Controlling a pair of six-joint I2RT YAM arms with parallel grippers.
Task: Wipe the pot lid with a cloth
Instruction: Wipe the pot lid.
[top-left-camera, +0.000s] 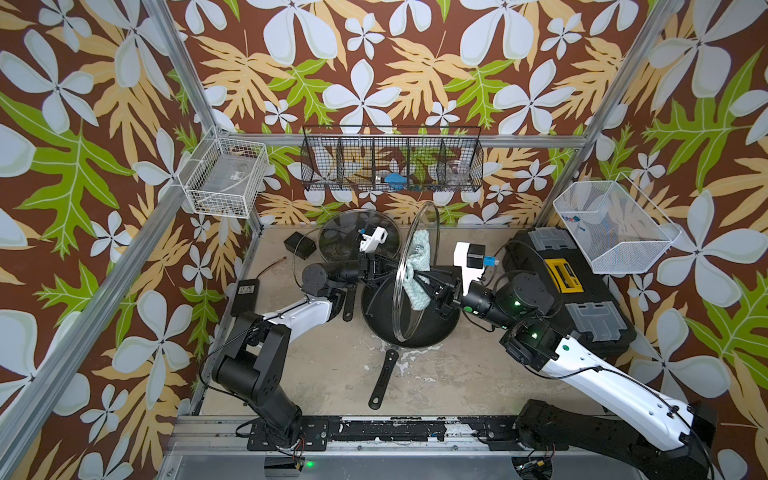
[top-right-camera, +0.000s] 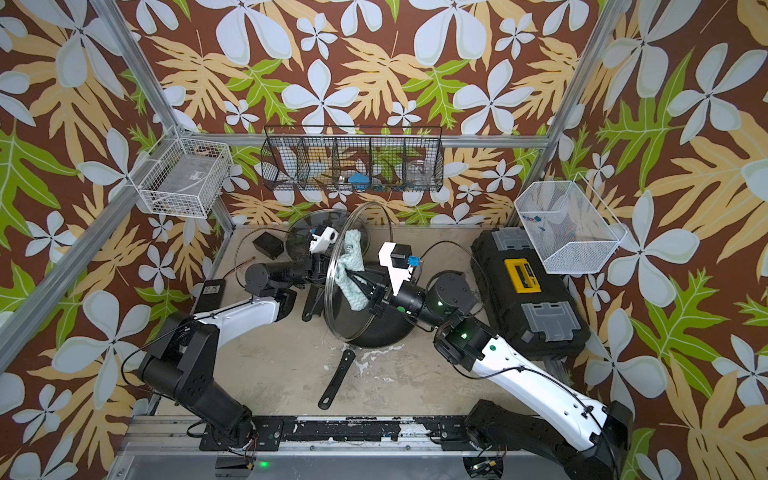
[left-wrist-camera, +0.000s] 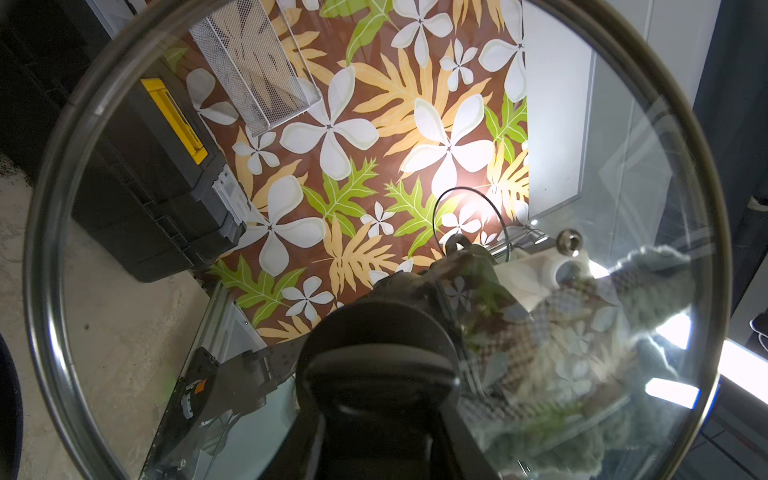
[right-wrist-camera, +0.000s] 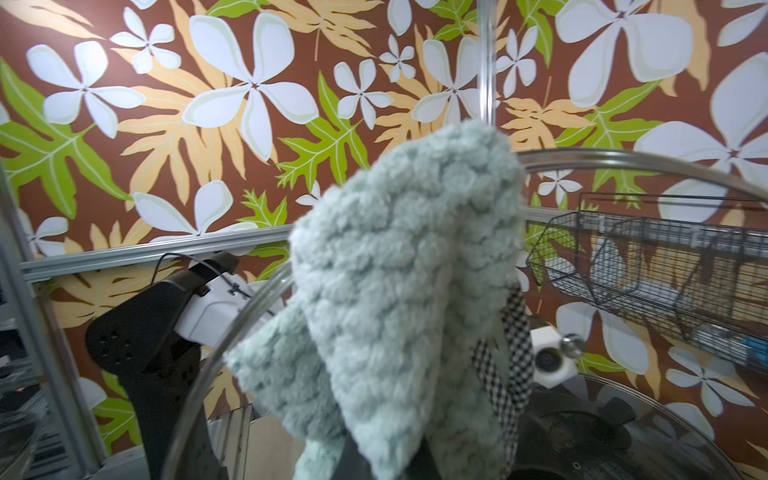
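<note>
The pot lid (top-left-camera: 422, 220) (top-right-camera: 365, 216), clear glass with a silvery rim, stands on edge above a black frying pan. My left gripper (top-left-camera: 384, 272) (top-right-camera: 322, 268) is shut on its black central handle (left-wrist-camera: 378, 357), and the lid (left-wrist-camera: 124, 291) fills the left wrist view. On the opposite face, my right gripper (top-left-camera: 420, 277) (top-right-camera: 352, 275) is shut on the fluffy pale teal cloth (top-left-camera: 419, 253) (top-right-camera: 353, 253) and holds it against the glass. In the right wrist view the cloth (right-wrist-camera: 407, 282) covers the jaws, with the lid's rim (right-wrist-camera: 623, 160) behind it.
A smaller glass lid (top-left-camera: 345, 226) lies flat at the back. The black frying pan (top-left-camera: 440, 328) points its handle (top-left-camera: 384, 378) forward. A black toolbox (top-left-camera: 565, 282) stands at the right, a power adapter (top-left-camera: 245, 295) at the left. Wire baskets (top-left-camera: 392, 160) hang on the walls.
</note>
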